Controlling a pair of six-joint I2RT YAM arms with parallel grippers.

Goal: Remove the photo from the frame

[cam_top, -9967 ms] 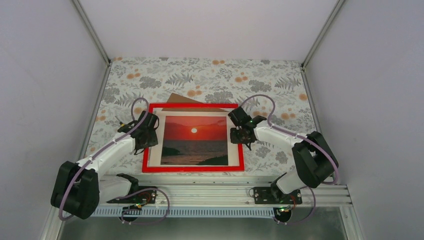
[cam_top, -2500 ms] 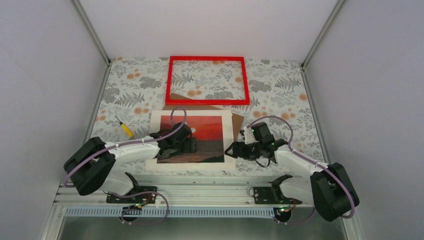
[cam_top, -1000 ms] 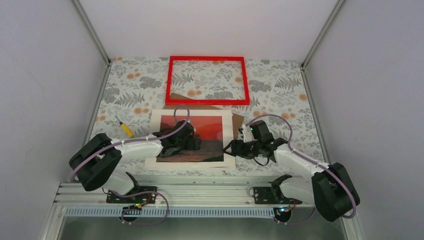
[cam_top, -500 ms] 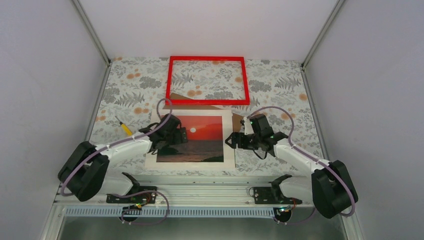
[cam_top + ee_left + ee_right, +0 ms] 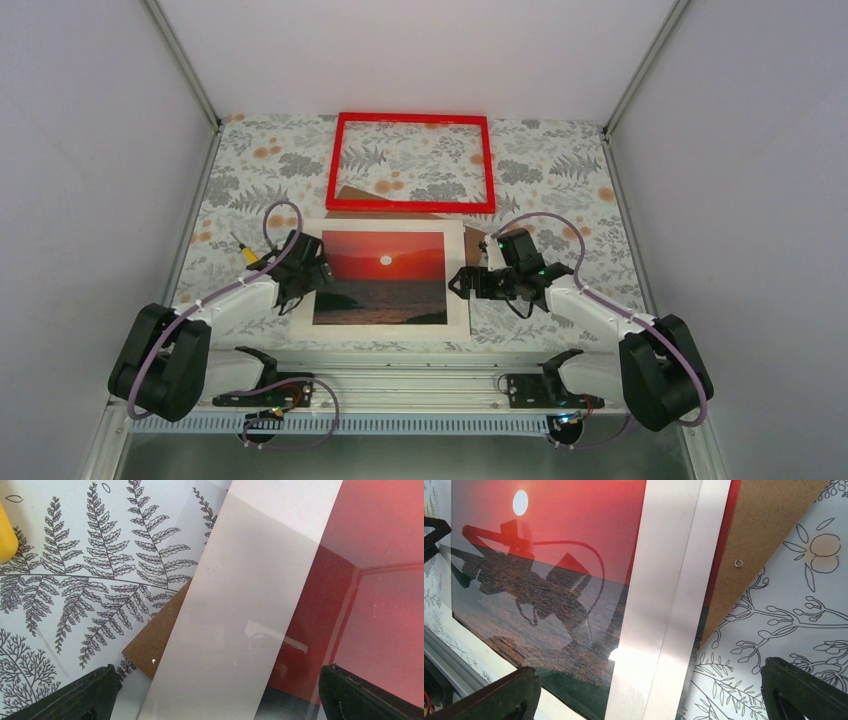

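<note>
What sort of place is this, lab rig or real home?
Most likely a lab robot test cell: plain white enclosure walls, an aluminium extrusion rail at the near edge, and a floral-print tabletop.

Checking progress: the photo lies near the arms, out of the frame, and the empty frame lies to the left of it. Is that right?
Not to the left. The top view shows the empty frame lying beyond the photo, on its far side. The rest holds: the photo is out of the frame.
</note>
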